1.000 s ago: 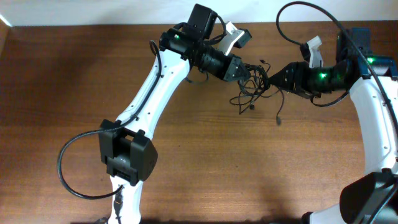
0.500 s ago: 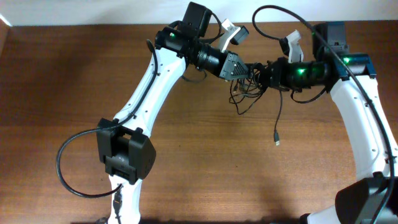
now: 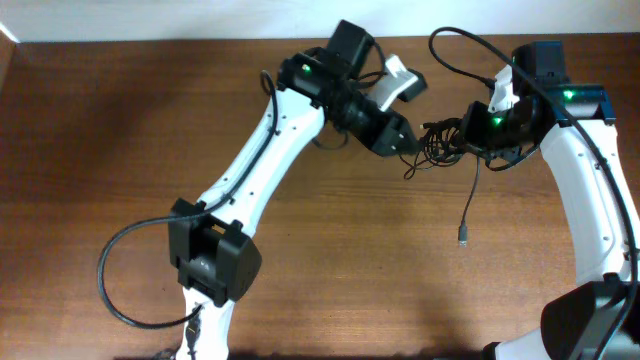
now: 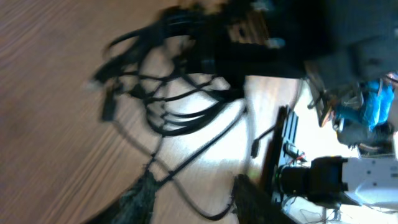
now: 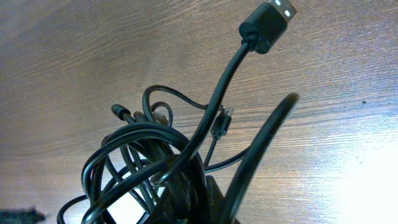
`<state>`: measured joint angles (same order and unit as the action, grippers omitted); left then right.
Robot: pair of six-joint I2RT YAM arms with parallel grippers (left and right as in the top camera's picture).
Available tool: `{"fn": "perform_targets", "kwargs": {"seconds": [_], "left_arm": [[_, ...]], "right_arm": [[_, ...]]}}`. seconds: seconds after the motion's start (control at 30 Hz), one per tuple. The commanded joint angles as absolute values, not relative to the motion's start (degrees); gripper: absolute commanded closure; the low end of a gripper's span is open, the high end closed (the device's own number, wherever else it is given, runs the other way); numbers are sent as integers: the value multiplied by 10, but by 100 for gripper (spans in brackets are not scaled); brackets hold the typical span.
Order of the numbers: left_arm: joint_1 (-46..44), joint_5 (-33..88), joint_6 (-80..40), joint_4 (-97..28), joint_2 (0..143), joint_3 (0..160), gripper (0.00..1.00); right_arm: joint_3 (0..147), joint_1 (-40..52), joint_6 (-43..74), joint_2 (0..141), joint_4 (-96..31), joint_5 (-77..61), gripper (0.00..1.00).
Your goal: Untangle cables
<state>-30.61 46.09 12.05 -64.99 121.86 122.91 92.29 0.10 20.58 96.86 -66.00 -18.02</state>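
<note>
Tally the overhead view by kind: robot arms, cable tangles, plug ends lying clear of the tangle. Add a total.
robot arms: 2 (left arm, right arm)
cable tangle: 1
plug end clear of the tangle: 1
total: 4

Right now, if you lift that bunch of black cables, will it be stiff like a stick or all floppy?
Probably floppy: one strand trails limply from the cables to its plug. Likely light too, being so thin. The loops look knotted, so they'd probably lift as one clump.
</note>
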Motion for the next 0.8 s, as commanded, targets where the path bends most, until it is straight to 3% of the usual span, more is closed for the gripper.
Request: {"fn": "perform_targets", "kwargs": {"seconds": [0.0,0.1,0.23,0.37,0.5,0.53,0.63,0.77], "left_arm": [[-330,469,216,-657,1183,1237,54],[-354,431,296,-654,1184,1236,47],[-387,342,297,-630,1220,1233,49],[-387,301,296,-616,1256,1232,62],[-387,301,296,-617,1261,1229,68],[-387,301,296,-617,1262,1229,79],[-387,301,296,-617,1262,1229,100],[-362,302,256,-613,1262,1229,100]], "right_arm": [[923,4,206,969,-664,-189,96],[923,4,204,969,-669,-191,96],[923,4,204,969,-672,-200,96],[923,4,192,969,-675,-224,96],[923,4,182,969,-677,-276,96],[923,4,178,969,-681,-283,96],[923,4,167,969,-690,-290,96],[923,4,152,969,-699,-289,96]]}}
